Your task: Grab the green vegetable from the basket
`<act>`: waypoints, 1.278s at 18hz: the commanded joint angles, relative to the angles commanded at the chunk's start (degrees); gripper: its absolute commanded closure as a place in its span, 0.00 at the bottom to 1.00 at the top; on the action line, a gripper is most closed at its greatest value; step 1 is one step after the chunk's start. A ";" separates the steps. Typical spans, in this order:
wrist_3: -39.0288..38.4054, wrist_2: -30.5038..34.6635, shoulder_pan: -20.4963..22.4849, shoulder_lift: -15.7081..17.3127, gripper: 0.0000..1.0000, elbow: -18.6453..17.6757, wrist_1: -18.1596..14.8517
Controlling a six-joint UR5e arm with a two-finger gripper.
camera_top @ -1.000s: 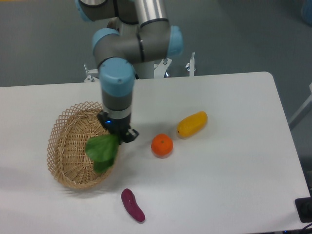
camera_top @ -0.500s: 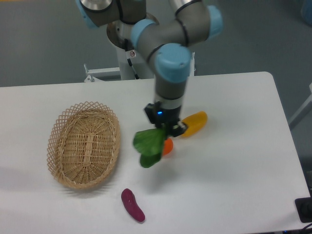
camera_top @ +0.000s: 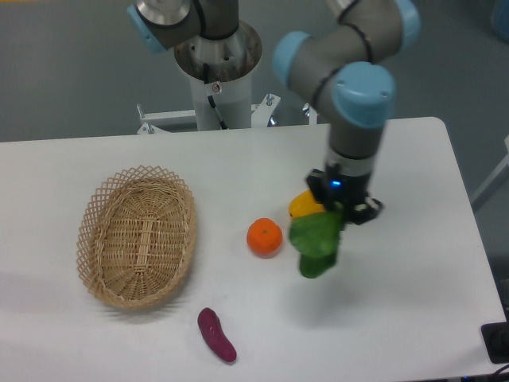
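Note:
The green vegetable (camera_top: pixel 316 242) hangs in the air right of the orange, its dark leaves drooping down. My gripper (camera_top: pixel 343 210) is shut on its upper end, above the table's middle right. The tan wicker basket (camera_top: pixel 103 208) lies far to the left with nothing inside it.
An orange (camera_top: pixel 264 237) sits on the white table just left of the hanging leaves. A yellow oblong fruit (camera_top: pixel 305 204) lies partly hidden behind the gripper. A purple eggplant-like piece (camera_top: pixel 216 335) rests near the front edge, below the basket's right side.
The arm has carried the green vegetable out of the basket and rightward, past the orange. The basket now holds nothing.

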 joint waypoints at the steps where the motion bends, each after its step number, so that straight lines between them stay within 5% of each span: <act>1: 1.85 0.00 0.36 -0.97 0.89 1.23 -0.09; 10: 8.98 1.32 3.52 -6.69 0.88 9.32 -4.48; 23: 8.98 1.67 3.17 -6.69 0.87 9.24 -4.58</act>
